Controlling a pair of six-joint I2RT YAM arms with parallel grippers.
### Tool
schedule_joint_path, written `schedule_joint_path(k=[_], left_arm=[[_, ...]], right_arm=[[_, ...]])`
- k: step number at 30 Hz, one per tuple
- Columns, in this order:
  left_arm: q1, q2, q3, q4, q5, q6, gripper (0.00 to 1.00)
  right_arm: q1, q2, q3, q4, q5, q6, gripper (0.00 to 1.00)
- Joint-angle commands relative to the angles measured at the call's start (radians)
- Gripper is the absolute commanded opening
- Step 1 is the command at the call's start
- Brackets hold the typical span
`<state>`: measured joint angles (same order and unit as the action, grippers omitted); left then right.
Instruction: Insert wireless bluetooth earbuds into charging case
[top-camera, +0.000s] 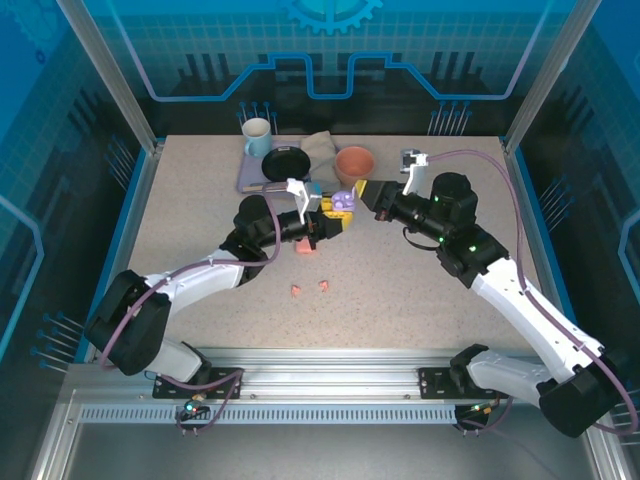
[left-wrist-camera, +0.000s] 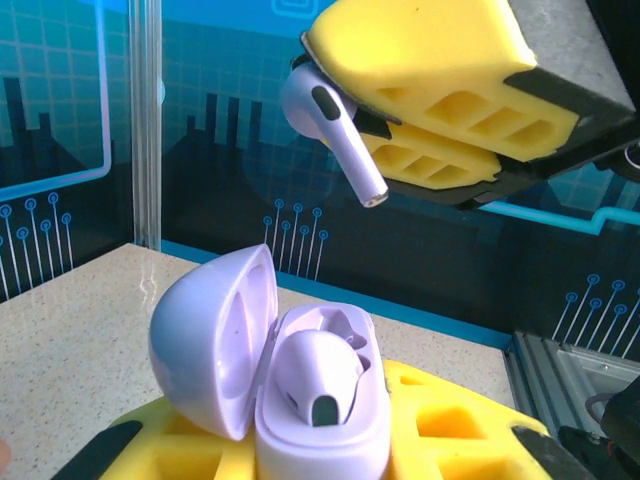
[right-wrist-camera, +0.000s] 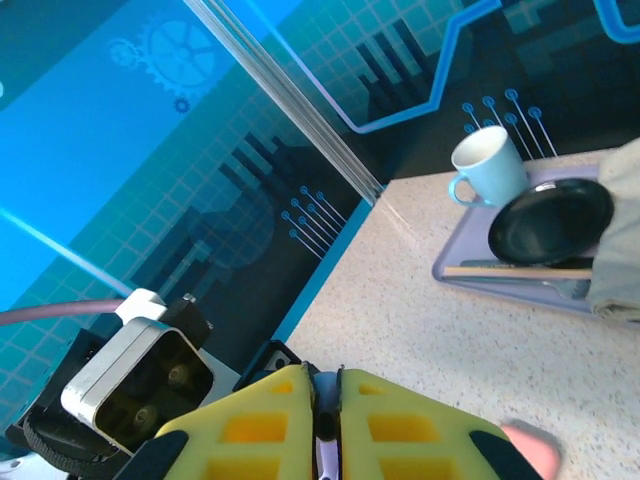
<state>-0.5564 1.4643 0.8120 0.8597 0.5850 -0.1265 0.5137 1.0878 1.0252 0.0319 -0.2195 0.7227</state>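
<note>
Top external view: we see the left claw (top-camera: 324, 218) clamped on the open lilac case (left-wrist-camera: 320, 425), with one lilac bud (left-wrist-camera: 318, 378) seated inside. Just above the case hangs a second lilac bud (left-wrist-camera: 335, 130), pinched in the right claw (right-wrist-camera: 327, 390). Two coral buds (top-camera: 296, 290) lie on the table (top-camera: 200, 200), nearer the arms' bases.

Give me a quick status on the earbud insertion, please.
Left gripper shut on open lilac case, one bud seated. Right gripper shut on second lilac bud, above case, apart. Nothing between them.
</note>
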Motion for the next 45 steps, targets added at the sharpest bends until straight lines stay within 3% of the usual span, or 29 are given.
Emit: schedule_joint_path(k=[1,16,39,43,45], left_arm=[[0.004,0.017,0.043,0.03,0.034,-0.017,0.0],[0.013,0.014,0.06,0.024,0.047,-0.032,0.0],[0.016,-0.003,0.06,0.006,0.047,-0.02,0.0],[0.015,0.004,0.057,-0.012,0.033,-0.016,0.0],[0.015,-0.002,0.039,-0.007,0.019,-0.01,0.0]], right_arm=[[0.026,0.006,-0.021,0.084,-0.006,-0.049,0.11],[0.054,0.004,-0.04,0.068,0.061,-0.107,0.1],[0.01,-0.021,-0.071,0.02,0.084,-0.11,0.09],[-0.016,-0.001,-0.058,-0.065,0.118,-0.088,0.09],[-0.027,0.004,-0.058,-0.168,0.177,-0.06,0.15]])
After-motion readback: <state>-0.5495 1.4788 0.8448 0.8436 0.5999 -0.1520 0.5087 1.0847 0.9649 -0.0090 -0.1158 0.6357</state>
